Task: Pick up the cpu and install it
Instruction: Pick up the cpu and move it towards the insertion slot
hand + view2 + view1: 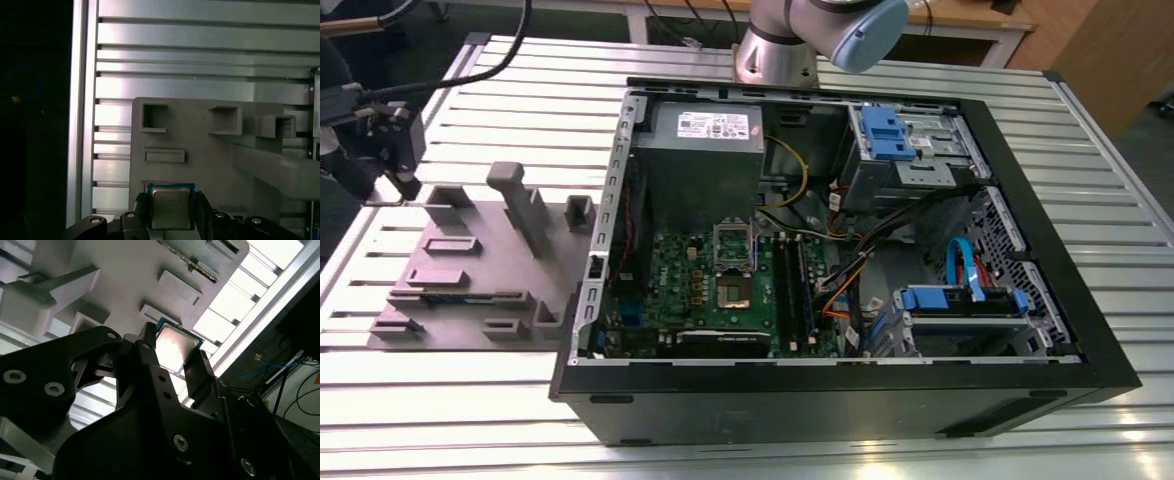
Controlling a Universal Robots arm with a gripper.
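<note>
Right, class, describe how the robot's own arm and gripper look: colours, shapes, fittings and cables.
The arm is a silver-grey metal tube with a pale blue round cap at its joint. The gripper is matt black, built of angular plates studded with round silver screws, ending in two slim black fingers. In the exterior view a black cable runs towards it.
</note>
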